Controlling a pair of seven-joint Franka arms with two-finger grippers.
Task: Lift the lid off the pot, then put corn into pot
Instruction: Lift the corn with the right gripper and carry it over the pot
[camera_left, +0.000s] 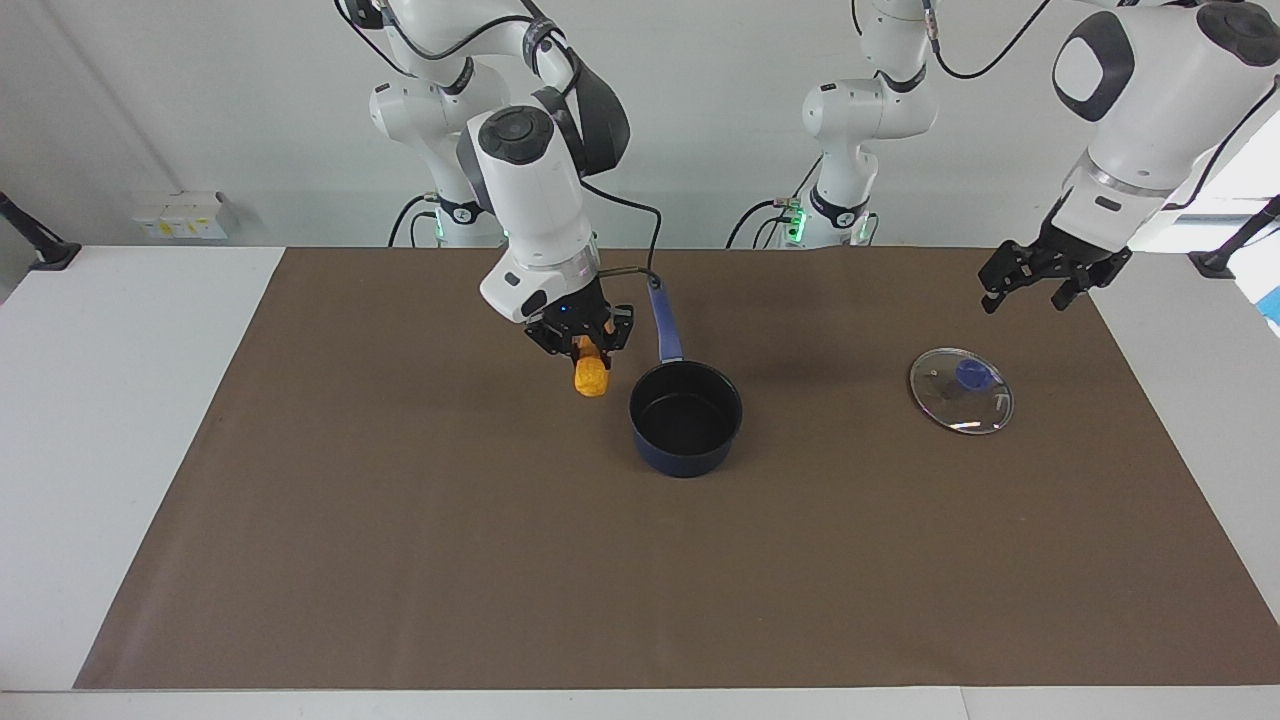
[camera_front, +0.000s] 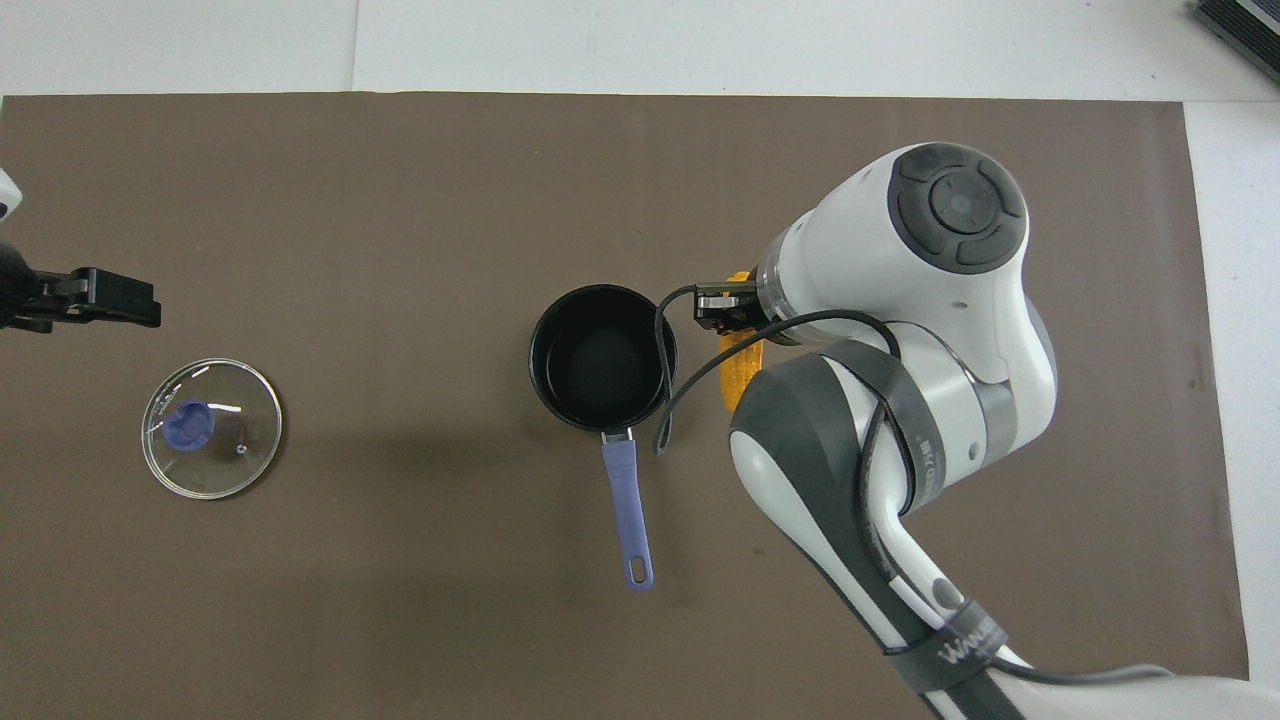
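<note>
My right pincer (camera_left: 589, 347) is gripping the corn (camera_left: 591, 378), cob roughly level, just left of the open pot (camera_left: 686, 418) at frame centre.

Pot (camera_left: 686, 418) uncovered, upright, black inside bare, handle toward robots. Lid (camera_left: 961, 390) flat on mat, well apart, toward left arm's end. Corn (camera_left: 591, 376) held up, just beside pot.

A brown mat (camera_left: 400, 560) covers a white table (camera_left: 90, 420) before a pale wall (camera_left: 200, 90).
</note>
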